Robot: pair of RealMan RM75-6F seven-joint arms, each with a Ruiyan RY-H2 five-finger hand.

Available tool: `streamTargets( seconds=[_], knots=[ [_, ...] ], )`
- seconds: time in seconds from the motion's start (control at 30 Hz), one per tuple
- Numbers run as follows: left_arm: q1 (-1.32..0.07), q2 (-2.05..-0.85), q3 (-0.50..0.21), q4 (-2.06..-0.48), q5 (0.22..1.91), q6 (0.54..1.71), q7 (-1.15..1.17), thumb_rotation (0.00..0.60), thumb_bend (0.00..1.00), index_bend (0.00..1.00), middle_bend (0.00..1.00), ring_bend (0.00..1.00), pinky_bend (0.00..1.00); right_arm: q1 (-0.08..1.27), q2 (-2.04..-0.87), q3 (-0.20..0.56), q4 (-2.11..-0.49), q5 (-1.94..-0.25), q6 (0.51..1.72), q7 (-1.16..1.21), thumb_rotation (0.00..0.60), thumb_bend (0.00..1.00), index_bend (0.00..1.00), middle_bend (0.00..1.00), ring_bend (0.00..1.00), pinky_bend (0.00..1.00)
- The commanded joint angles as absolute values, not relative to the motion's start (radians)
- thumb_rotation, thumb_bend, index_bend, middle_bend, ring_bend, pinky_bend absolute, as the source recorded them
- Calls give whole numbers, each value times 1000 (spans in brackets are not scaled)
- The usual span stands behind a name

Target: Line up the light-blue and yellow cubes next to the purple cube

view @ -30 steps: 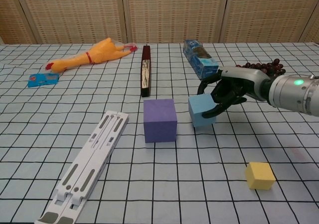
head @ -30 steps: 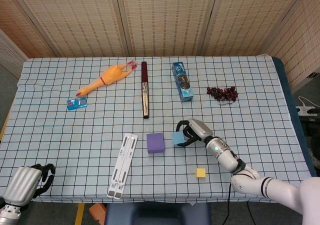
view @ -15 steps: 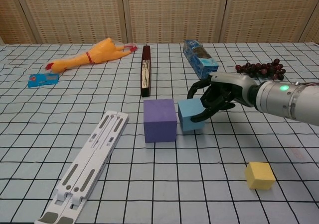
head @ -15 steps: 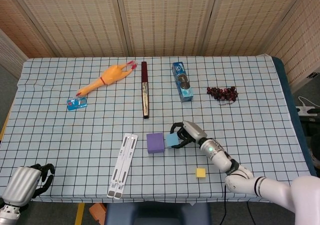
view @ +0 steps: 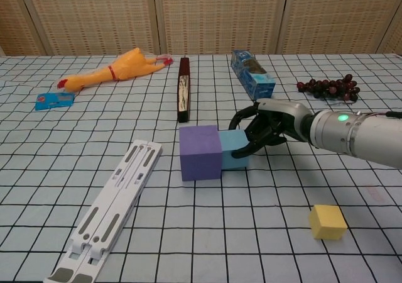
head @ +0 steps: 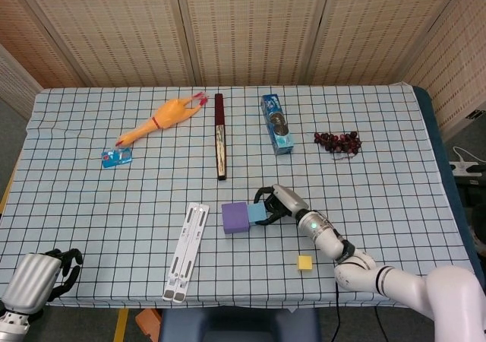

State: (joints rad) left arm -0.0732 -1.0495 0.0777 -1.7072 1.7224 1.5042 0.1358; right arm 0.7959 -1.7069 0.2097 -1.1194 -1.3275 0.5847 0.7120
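The purple cube (view: 200, 152) (head: 235, 217) stands near the table's middle. Pressed against its right side is the light-blue cube (view: 230, 149) (head: 257, 213), held by my right hand (view: 267, 129) (head: 276, 202), whose fingers grip its front and back faces. The yellow cube (view: 327, 221) (head: 304, 263) lies alone toward the front right, apart from both. My left hand (head: 47, 274) rests at the front-left table edge with fingers curled in on nothing; the chest view does not show it.
A white folding stand (view: 107, 212) lies left of the purple cube. Further back are a dark long box (view: 183, 97), a rubber chicken (view: 116, 69), a blue card (view: 53, 100), a blue cookie pack (view: 252, 74) and grapes (view: 328, 87).
My right hand slid the light-blue cube leftward until it met the purple cube's right side. The purple cube shifted slightly left. The left hand stayed put.
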Motion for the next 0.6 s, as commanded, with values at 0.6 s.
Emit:
streamTargets(
  seconds=[0.6],
  knots=[
    [-73,-1048,79,-1707,1727,1505,132,600,466,520,683,629,833,820,-1739,164,-1054,-1395,572,810,600,0,290,890,959,1000]
  ],
)
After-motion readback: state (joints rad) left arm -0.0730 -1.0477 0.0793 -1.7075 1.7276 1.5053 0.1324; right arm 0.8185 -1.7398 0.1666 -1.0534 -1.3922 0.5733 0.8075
